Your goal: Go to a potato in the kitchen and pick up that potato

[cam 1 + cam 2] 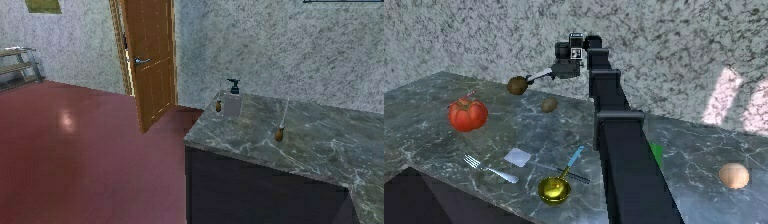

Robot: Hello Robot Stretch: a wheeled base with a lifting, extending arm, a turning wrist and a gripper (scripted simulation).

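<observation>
A brown rounded potato [516,86] sits right at the tips of my gripper [527,80], near the back of the dark marble countertop [434,145] in the arm side view. The countertop lies behind it, so I cannot tell whether the gripper holds it. A second small brown lump [549,104] lies on the counter just below the gripper's body. The dark arm [619,130] reaches up from the bottom edge to that spot.
A red tomato [468,114], a fork [489,168], a gold pan [554,189] and a pale round thing [733,175] share the counter. Ahead stand a soap dispenser [232,98] on the counter corner [320,150], a wooden door [148,60] and red floor [80,140].
</observation>
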